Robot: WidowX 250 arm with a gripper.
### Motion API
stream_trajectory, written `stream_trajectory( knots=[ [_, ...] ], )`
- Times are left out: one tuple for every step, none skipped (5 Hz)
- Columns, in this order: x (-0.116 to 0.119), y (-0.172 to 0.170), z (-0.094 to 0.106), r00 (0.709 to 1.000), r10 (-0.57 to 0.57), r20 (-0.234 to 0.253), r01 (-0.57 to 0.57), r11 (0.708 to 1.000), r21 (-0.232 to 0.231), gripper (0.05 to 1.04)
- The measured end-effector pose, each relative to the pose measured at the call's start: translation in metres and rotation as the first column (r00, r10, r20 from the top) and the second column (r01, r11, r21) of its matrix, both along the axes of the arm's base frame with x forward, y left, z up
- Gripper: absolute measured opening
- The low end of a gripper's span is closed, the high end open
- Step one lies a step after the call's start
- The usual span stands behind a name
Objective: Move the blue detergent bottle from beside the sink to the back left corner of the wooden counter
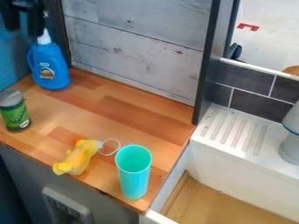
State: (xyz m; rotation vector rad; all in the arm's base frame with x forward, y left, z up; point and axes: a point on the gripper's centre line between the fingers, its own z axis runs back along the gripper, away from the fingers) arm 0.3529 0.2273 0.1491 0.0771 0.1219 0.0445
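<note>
Turquoise tumbler (133, 175), tall, upright, mouth up; stands at the near right corner of the wood-block countertop (125, 116), beside the sink. Just left of it: yellow toy (80, 158), lying on its side, lumpy outline, small orange part at the back; exact kind cannot be made out. White loop (111, 147) runs from the toy toward the tumbler's rim.

Gripper (23, 19): black, upper left corner of the view, hanging above the far left part of the counter. Fingers spread, a gap visible between them; nothing seen held. Nearest object: blue detergent bottle (50, 68), white cap, orange-and-yellow label, side handle. Bottle upright at the counter's far left corner, its cap just below the gripper; contact between the two cannot be determined.

Green canister (15, 114), grey lid, upright at the left edge of the counter, nearer the camera than the bottle.

Surroundings: whitewashed plank panel (137, 48) behind the counter, dark frame at its right end. To the right, white sink (234, 159) with wooden floor and ribbed drainboard (236, 131); dark tiles (248, 81) behind. Pale grey object (290, 142) at the right edge, partly cut off, identity unclear. Grey outlet plate (65, 208) on the counter's front, lower left.
</note>
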Motion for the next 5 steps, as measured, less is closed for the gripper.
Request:
stream_trajectory(
  knots=[
    [-0.031,-0.01,0.017,0.999,0.026,-0.034,-0.024,0.999,0.042,1.001],
    [-0.052,-0.023,0.022,0.999,0.032,-0.041,-0.03,0.999,0.027,1.001],
    [-0.075,-0.043,0.009,0.997,-0.04,-0.066,0.037,0.999,-0.034,1.001],
    [-0.093,-0.05,0.004,0.996,-0.053,-0.065,0.052,0.998,-0.021,1.001],
    [-0.1,-0.051,-0.003,0.996,-0.051,-0.078,0.05,0.999,-0.006,1.001]
  ],
)
